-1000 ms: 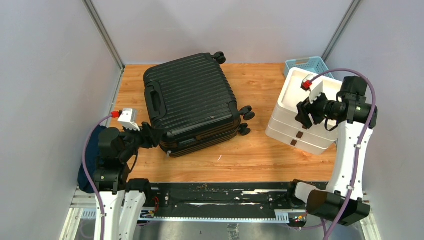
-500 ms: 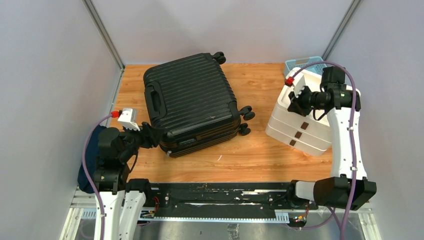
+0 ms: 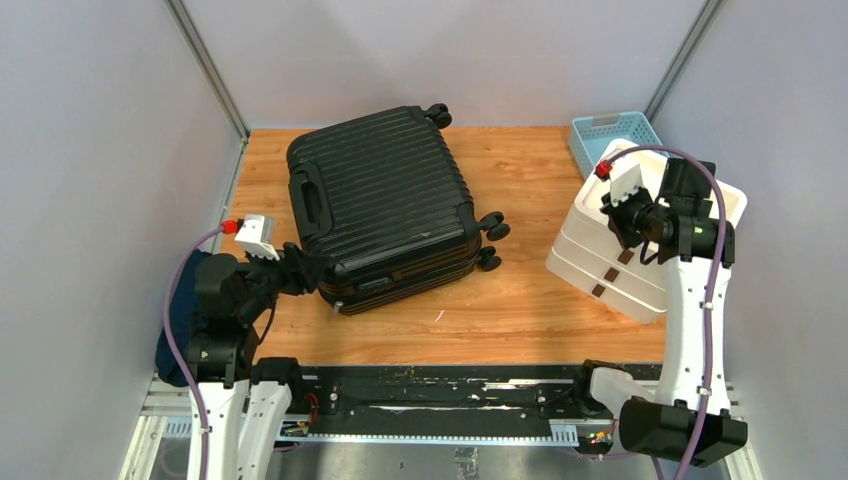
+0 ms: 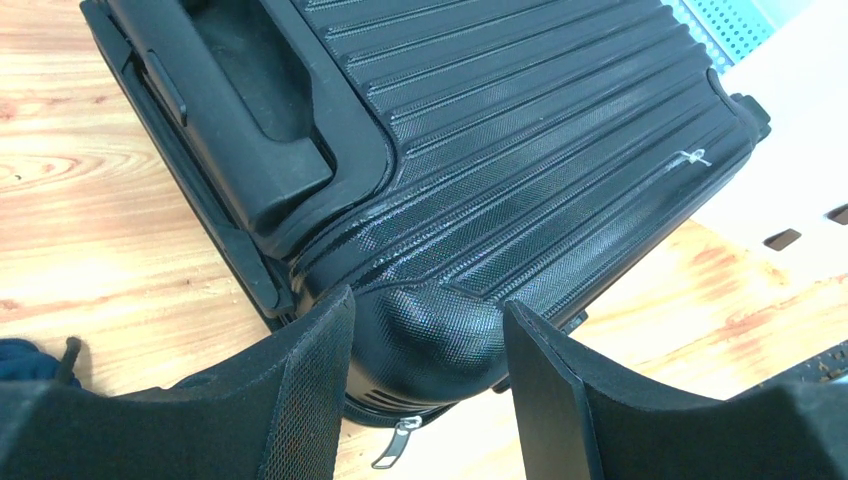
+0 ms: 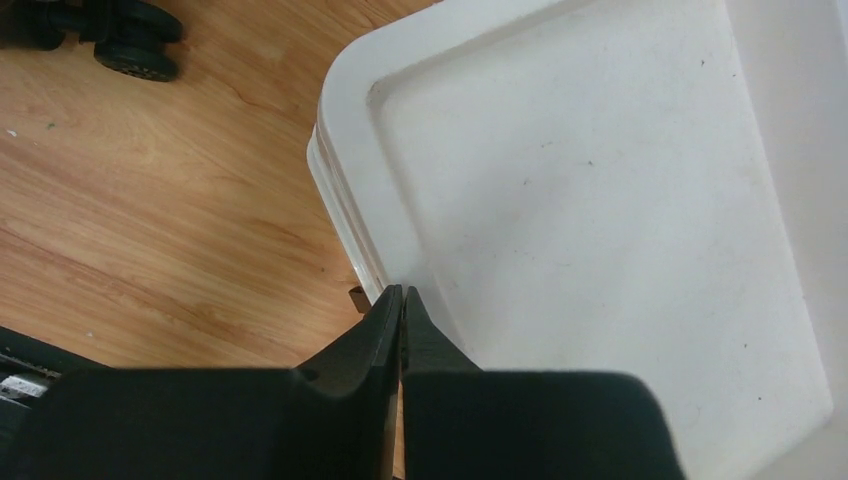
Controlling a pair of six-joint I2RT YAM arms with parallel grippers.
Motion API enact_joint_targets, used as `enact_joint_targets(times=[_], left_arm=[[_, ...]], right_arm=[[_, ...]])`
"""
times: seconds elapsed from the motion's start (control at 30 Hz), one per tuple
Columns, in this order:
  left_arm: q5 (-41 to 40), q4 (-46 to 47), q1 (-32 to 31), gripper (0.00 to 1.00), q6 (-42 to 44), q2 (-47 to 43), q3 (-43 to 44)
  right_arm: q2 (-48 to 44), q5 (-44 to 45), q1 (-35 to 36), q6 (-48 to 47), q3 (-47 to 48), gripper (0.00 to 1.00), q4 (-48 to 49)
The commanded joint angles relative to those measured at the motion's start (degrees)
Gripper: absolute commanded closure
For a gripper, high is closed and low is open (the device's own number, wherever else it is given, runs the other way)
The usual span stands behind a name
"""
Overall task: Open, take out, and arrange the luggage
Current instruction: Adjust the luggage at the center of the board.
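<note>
Suitcase (image 3: 383, 208) lies closed, flat on table (image 3: 520, 300). Left gripper (image 4: 425, 385) jaws wide, straddling its near rounded corner. Right gripper (image 5: 401, 300) jaws pressed together, empty, over white drawer unit (image 3: 640, 250), suitcase well apart leftward.

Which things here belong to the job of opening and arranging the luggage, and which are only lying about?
Belong to the job:
- luggage, closed
- left hand, open at its near corner

Only lying about:
- white drawer unit
- light-blue basket

Black ribbed luggage (image 3: 380, 205) is showing a pebbled sheen, sitting on orange-brown woodgrain table (image 3: 520, 300); white drawer unit (image 3: 650, 240), light-blue mesh basket (image 3: 610, 135).
</note>
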Motion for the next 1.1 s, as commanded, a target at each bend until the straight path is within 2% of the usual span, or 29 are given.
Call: enact_joint_targets(times=[0.0, 0.13, 0.33, 0.4, 0.63, 0.77, 0.87, 1.0, 1.07], left_arm=[[1.21, 0.86, -0.41, 0.4, -0.09, 0.55, 2.19], [1.13, 1.1, -0.4, 0.4, -0.15, 1.26, 3.02], [1.63, 3.91, -0.49, 0.4, -1.61, 3.74, 4.69], [1.06, 5.07, -0.4, 0.4, -2.92, 5.05, 5.31], [-10.29, 7.49, -0.38, 0.4, -6.77, 8.75, 6.44], [-17.84, 8.05, -0.38, 0.4, -7.61, 10.49, 5.92], [-21.61, 8.99, -0.39, 0.46, -9.71, 11.59, 5.03], [-25.96, 9.18, -0.4, 0.54, -10.82, 12.35, 4.65], [-28.51, 8.55, -0.38, 0.64, -10.44, 12.96, 4.62]], right_arm=[[3.63, 4.68, -2.43, 0.64, 0.49, 0.97, 0.0], [5.14, -1.72, -2.36, 0.48, 3.63, 0.89, -0.56], [6.06, -21.5, 0.09, -1.96, 11.2, 0.57, -5.0], [6.94, -26.1, 3.93, -2.41, 12.22, 0.52, -5.58], [13.76, -33.13, 24.27, -1.69, 9.55, 0.52, 1.59], [18.28, -31.57, 33.71, -4.06, 6.66, 0.54, 6.33], [22.4, -31.82, 38.63, -3.67, 6.36, 0.6, 7.5], [25.46, -32.32, 42.14, 2.65, 3.15, 0.73, 14.35], [25.6, -29.51, 43.1, 4.17, 1.46, 0.75, 17.16]])
